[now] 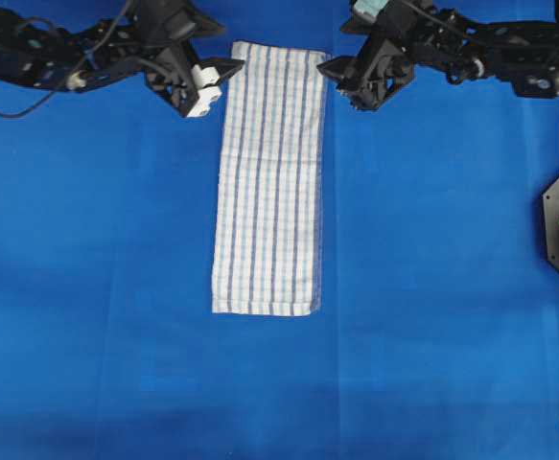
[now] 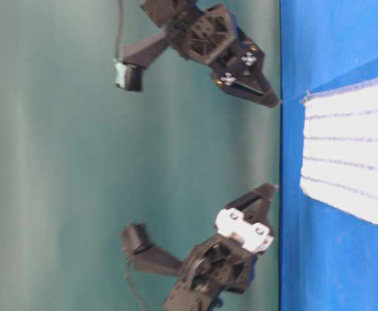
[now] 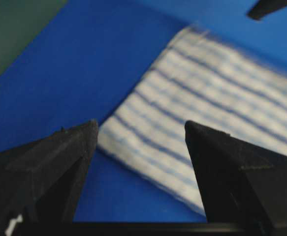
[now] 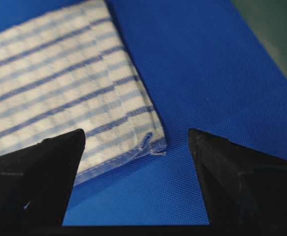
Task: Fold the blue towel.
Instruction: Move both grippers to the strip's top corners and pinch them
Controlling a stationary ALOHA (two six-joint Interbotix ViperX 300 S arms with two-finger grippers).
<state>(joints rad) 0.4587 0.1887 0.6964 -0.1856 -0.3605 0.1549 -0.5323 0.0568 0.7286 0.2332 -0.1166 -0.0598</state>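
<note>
The white towel with blue stripes (image 1: 269, 177) lies flat on the blue table covering (image 1: 432, 287) as a long narrow strip, folded to a slim rectangle, its short far edge lying between the 2 grippers. The left gripper (image 1: 223, 81) hangs just beside the towel's far left corner, its black fingers spread wide with nothing between them; a white block sits on the gripper body behind the fingers. In the left wrist view the gripper (image 3: 141, 135) has the towel (image 3: 217, 113) ahead of it and reaching off to its right, with the corner showing in the gap between the 2 fingers (image 3: 59, 157), though that view is blurred. The right gripper (image 1: 341, 81) sits just beside the opposite far corner, jaws also wide apart and holding nothing. In the right wrist view the gripper (image 4: 136, 135) has the towel (image 4: 59, 83) ahead and to its left, the hemmed corner with a loose thread lying in the open gap between its fingers (image 4: 237, 172). Neither gripper's fingertips touch the covering.
</note>
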